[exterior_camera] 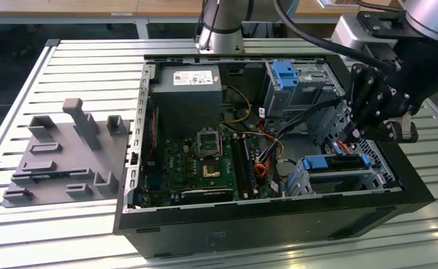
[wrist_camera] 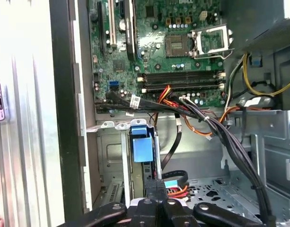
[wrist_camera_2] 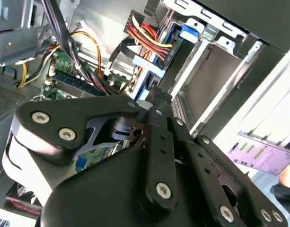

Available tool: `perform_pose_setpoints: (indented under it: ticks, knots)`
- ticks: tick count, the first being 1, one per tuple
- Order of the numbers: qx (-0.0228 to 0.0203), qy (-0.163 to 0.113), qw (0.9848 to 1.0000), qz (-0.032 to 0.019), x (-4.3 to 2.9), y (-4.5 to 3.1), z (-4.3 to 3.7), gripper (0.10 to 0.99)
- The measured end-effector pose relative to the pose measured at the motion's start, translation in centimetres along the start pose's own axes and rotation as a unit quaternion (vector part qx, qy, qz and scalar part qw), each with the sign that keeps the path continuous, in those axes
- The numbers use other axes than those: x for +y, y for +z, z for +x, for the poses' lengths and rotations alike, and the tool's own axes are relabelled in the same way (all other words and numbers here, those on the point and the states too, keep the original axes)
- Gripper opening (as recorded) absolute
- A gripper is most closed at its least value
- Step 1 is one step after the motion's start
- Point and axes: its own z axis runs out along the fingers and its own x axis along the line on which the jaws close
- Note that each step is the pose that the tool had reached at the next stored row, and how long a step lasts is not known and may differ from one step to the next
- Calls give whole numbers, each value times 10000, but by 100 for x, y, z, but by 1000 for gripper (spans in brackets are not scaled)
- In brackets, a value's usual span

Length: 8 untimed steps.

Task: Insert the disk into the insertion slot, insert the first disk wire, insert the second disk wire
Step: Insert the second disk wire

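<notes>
Standing open on a slatted metal bench, the computer case has the tool, fingers pressed together, above the disk

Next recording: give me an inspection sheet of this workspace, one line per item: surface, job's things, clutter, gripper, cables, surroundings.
Surface: slatted metal table carrying an open computer case.
Job's things: the disk in its blue carrier sits in the insertion slot, at the exterior view's lower right of the case.
Clutter: grey fixture plate with upright blocks lies beside the case, on the exterior view's left.
Gripper: the gripper hangs just above the disk end of the slot; it holds nothing.
Cables: red, yellow and orange wire bundles and black cables run loose past the slot.
Surroundings: wooden benches behind the table.
</notes>
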Motion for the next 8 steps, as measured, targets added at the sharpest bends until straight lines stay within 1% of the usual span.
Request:
perform_pose_setpoints:
  ticks: [1,8]
  knots:
    - [0,1,10000,-6,0,-9,0,106]
    - [1,0,10000,-8,0,-10,0,106]
